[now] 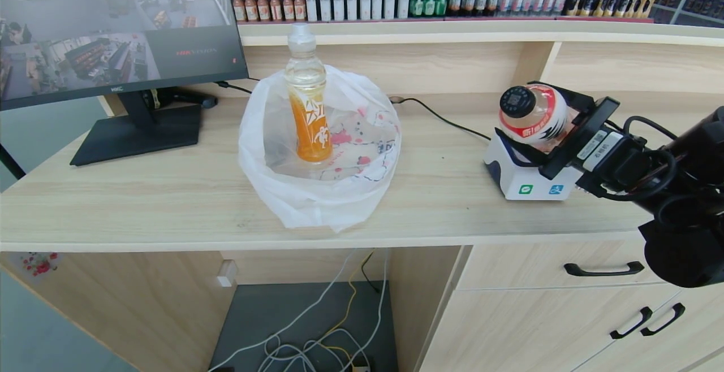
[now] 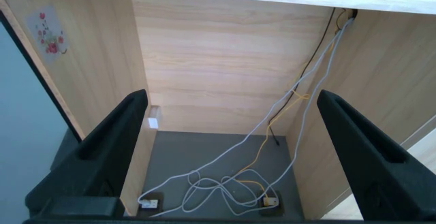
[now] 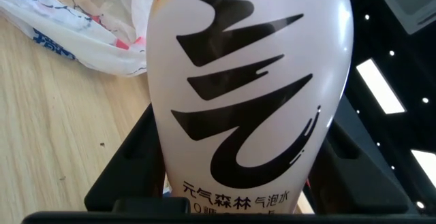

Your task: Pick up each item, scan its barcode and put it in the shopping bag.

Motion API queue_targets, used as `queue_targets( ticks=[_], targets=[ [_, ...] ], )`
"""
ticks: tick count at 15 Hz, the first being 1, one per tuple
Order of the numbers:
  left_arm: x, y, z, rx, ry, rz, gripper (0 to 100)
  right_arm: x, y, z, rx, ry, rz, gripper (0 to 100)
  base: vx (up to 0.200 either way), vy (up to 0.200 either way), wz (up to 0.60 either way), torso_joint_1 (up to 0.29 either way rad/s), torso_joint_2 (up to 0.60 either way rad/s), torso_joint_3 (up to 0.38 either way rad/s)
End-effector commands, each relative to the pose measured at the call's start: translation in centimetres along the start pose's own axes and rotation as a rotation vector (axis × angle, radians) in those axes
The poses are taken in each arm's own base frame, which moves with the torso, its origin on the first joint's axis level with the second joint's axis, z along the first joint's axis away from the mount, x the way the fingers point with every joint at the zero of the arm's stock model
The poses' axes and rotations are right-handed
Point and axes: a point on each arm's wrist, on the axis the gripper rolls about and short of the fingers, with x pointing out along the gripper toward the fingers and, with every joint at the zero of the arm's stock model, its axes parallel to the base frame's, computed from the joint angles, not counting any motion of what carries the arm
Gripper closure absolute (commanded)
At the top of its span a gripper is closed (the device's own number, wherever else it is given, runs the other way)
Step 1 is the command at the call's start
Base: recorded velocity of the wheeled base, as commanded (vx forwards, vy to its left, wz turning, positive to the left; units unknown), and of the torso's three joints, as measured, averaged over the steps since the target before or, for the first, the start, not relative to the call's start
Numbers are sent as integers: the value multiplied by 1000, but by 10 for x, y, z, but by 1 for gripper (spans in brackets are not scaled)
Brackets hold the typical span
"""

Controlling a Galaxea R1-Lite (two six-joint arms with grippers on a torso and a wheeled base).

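At the counter's right, my right gripper (image 1: 546,129) is shut on a pale bottle (image 1: 533,113) with a black cap and red-and-white label, held tilted on its side just over the white barcode scanner (image 1: 523,177). In the right wrist view the bottle (image 3: 248,94) shows black brush strokes between the dark fingers (image 3: 129,166). An orange drink bottle (image 1: 308,98) stands upright inside the white plastic shopping bag (image 1: 317,191) at the counter's middle. My left gripper (image 2: 228,152) hangs open below the counter, facing the cable nook.
A monitor (image 1: 113,27) on a black stand occupies the counter's back left. A black cable (image 1: 435,115) runs across the counter behind the bag. Shelves of bottles (image 1: 441,1) line the back. Drawers (image 1: 605,270) sit under the counter's right; loose cables (image 2: 225,183) lie below.
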Motion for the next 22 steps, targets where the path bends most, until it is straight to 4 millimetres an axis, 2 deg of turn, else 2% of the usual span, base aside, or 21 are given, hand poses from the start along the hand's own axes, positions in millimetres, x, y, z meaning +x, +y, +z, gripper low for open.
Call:
queue_targets(
  ticks=[1,4,8,13,18,22],
  targets=[
    [0,0,0,0,0,1,0,1,-4,8,7,-12,-13,100,0,0,0,0,0,0],
    [0,0,0,0,0,1,0,8,-11,25,36,-55,-39,100,0,0,0,0,0,0],
    [0,0,0,0,0,0,0,20,-20,65,156,-66,-151,100,0,0,0,0,0,0],
    [0,0,0,0,0,0,0,2,-29,88,319,12,-262,100,0,0,0,0,0,0],
    [0,0,0,1,0,0,0,-1,-43,94,658,43,-446,100,0,0,0,0,0,0],
    [0,0,0,1,0,0,0,-1,-38,86,793,136,-594,100,0,0,0,0,0,0]
  ],
)
